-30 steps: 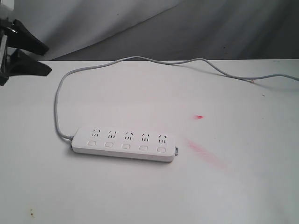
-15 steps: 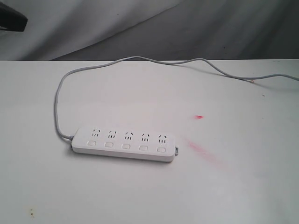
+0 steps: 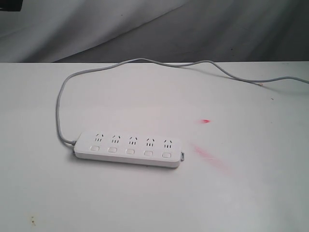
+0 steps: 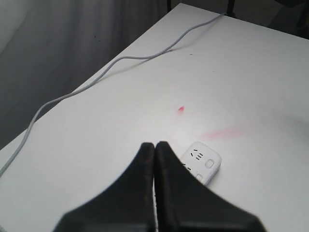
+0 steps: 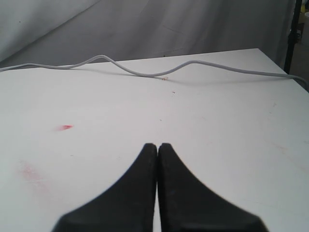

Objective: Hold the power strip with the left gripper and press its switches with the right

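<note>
The white power strip (image 3: 128, 149) lies flat on the white table, its five switches (image 3: 130, 151) in a row below the sockets, untouched. Its grey-white cord (image 3: 60, 110) loops off the left end and runs along the back edge to the right. In the exterior view only a dark sliver of the left arm (image 3: 10, 5) shows at the top left corner. My left gripper (image 4: 155, 145) is shut and empty, high above the table, with one end of the power strip (image 4: 205, 162) showing beyond its fingers. My right gripper (image 5: 157, 145) is shut and empty over bare table, away from the strip.
Red marks stain the table to the right of the strip: a small spot (image 3: 206, 121) and a long smear (image 3: 212, 158). A grey cloth backdrop (image 3: 193, 29) hangs behind the table. The cord (image 5: 145, 73) crosses the far edge in the right wrist view.
The left arm has risen up and away to the top left, almost leaving the exterior view. The power strip and cord have not moved.
</note>
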Controlling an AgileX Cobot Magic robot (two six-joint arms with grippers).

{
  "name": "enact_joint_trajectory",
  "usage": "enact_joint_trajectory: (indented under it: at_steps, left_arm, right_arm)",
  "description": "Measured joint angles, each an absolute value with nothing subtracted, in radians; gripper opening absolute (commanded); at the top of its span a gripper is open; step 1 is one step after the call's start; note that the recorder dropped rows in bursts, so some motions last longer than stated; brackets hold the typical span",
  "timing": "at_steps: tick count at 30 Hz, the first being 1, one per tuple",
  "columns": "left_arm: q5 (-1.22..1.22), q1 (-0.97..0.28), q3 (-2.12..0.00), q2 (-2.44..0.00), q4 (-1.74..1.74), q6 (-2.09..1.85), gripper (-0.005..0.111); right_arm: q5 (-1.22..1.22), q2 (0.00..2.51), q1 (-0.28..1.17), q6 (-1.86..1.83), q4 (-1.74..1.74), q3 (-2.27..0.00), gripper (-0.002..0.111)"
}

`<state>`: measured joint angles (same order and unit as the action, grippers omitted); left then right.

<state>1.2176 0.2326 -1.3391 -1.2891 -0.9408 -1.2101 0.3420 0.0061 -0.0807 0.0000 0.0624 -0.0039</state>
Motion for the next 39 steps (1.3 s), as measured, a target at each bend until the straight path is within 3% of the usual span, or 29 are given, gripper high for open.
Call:
enact_joint_trajectory:
  at_steps: [10,20,26,32,39]
  left_arm:
    - [1.115,0.233,-1.333,-1.183,-0.938,-1.012,0.000]
    - [0.688,0.233,-1.296,-0.860,-0.919,-0.930,0.000]
    - [0.511,0.194,-1.158,-0.656,-0.796,-0.847,0.000]
    - [0.345,0.002,-0.934,-0.431,-0.638,-0.716,0.000]
    - [0.181,-0.023,-0.678,-0.229,-0.619,-0.690,0.000]
  right_arm:
    - [0.342,0.006,-0.081,0.000,0.062,-0.004,0.000]
    - [0.342,0.006,-0.081,0.000,0.062,-0.004,0.000]
    - [0.342,0.006,-0.081,0.000,0.062,-0.004,0.000]
    - [0.342,0.006,-0.081,0.000,0.062,-0.004,0.000]
    - [0.342,0.006,-0.081,0.000,0.062,-0.004,0.000]
